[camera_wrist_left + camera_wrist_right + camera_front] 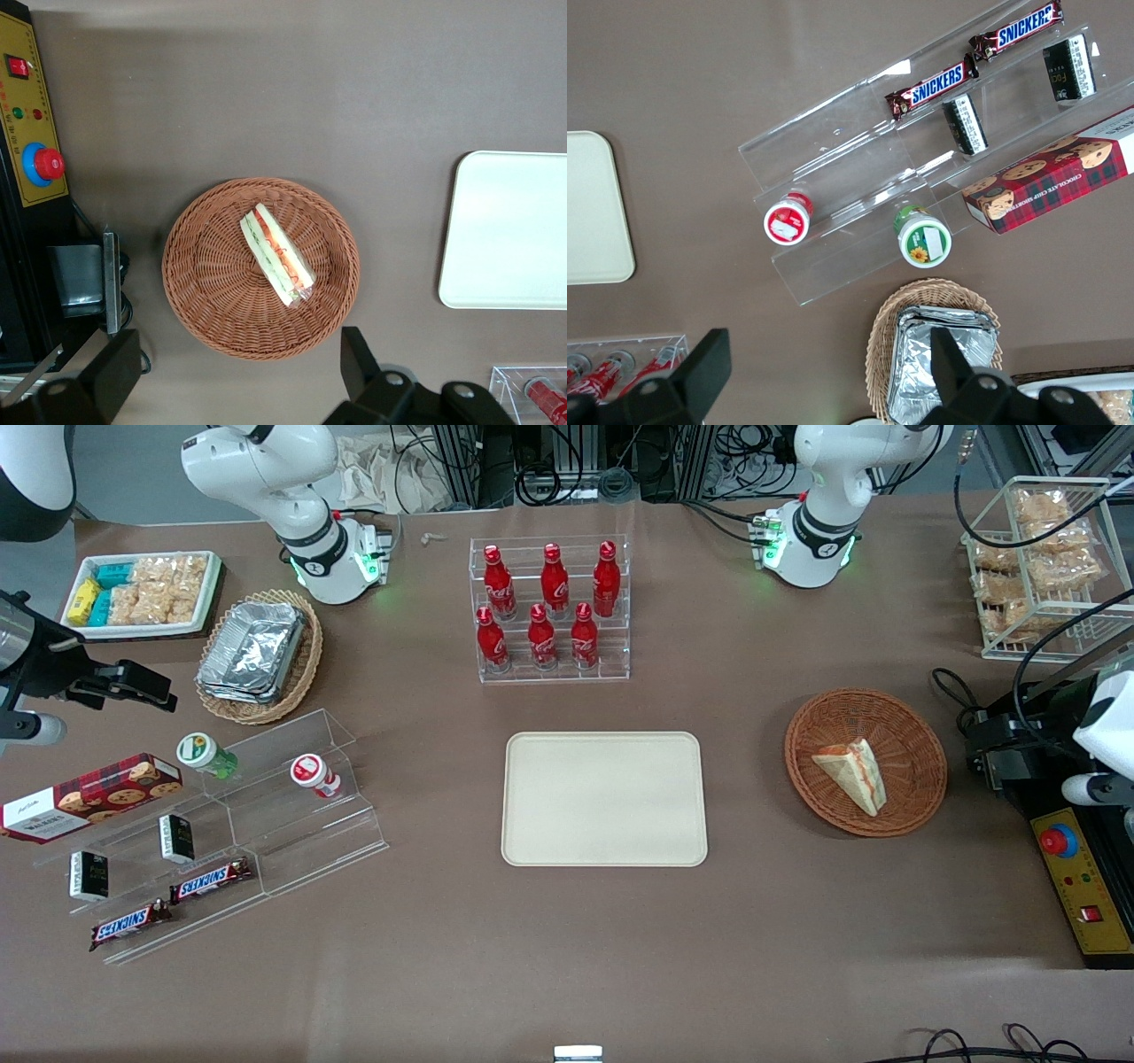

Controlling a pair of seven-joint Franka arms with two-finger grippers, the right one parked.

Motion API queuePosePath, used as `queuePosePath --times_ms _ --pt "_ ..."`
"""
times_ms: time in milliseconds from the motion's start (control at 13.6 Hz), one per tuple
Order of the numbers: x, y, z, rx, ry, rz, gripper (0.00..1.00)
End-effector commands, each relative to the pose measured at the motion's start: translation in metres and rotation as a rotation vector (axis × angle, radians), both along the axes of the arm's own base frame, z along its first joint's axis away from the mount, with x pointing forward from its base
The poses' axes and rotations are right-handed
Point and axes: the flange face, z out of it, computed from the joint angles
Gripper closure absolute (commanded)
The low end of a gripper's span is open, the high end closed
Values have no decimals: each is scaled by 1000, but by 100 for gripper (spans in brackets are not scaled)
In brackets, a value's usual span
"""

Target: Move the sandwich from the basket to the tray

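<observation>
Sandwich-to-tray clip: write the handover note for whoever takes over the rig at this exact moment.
Gripper: the left arm's, open, holding nothing, high above the basket, wrist camera looking straight down on it.
Sandwich: in the basket, lying on its side, striped cut edge showing, untouched.
Basket: on the table beside the tray, toward the working arm's end.
Tray: flat, nothing on it, nearer the front camera than the bottle rack.
Done: nothing visible yet beyond the arm being positioned above the basket.
Left: descend, grasp the sandwich, lift it out, carry it across, set it on the tray, release.
</observation>
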Motion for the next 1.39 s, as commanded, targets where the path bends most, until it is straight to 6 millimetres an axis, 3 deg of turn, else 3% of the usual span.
queuePosePath --times_ms 0,294,440,954,1321 --pt "0 1 6 -10 4 2 0" --pt "0 6 2 -10 11 15 0" --pt "1 27 -1 -13 15 38 0" --pt "1 16 -7 -9 32 90 0" --pt "-12 2 -39 6 91 160 0"
